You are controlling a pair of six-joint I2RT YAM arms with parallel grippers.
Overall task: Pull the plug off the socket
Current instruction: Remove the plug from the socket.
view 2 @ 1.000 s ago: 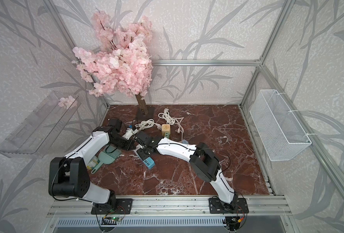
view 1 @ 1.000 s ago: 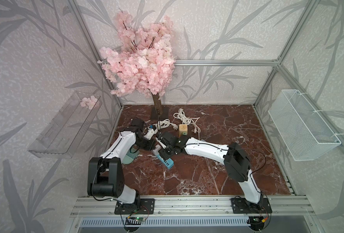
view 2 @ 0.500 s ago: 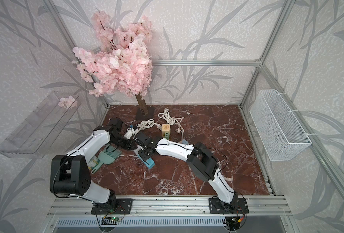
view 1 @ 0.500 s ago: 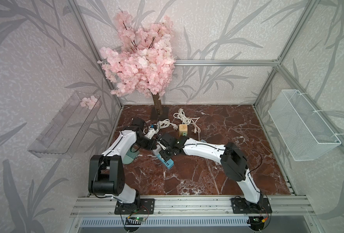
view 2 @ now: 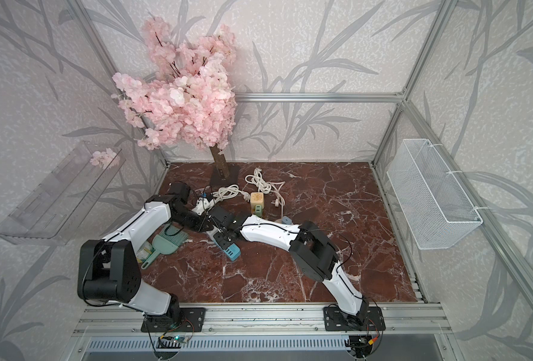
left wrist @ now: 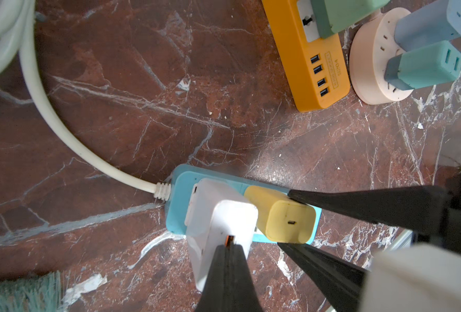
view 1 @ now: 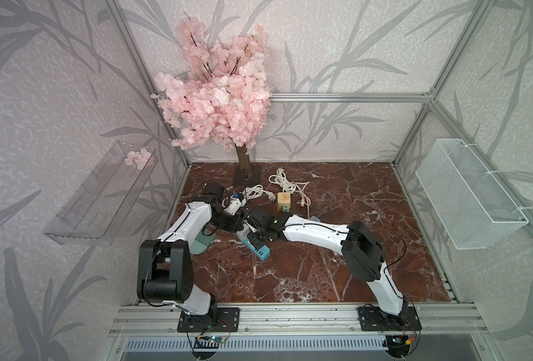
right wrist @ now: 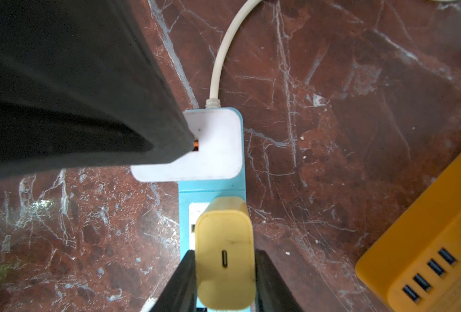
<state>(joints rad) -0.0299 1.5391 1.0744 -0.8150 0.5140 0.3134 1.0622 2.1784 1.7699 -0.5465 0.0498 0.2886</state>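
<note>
Right wrist view: my right gripper point(right wrist: 225, 259) has both black fingers point(right wrist: 182, 278) closed in against opposite sides of the yellow plug point(right wrist: 224, 232), and each one touches it. The plug stands upright, seated in the blue power strip point(right wrist: 210, 189), with its port facing up. In the next slot, toward the white cord point(right wrist: 213, 83), sits a white adapter point(right wrist: 218, 159). My left gripper point(right wrist: 189, 147) is pinched fully together and grips nothing. Its tip is on top of the white adapter, over the orange port.

Left wrist view: same reading on both. An orange power strip point(left wrist: 318, 67) and a round pink socket point(left wrist: 370, 67) lie apart from the blue strip, each with plugs in it.

Both top views: the blue strip lies on the marble table point(view 1: 290, 275) where my two arms meet, with a green brush point(view 2: 168, 242) nearby.
</note>
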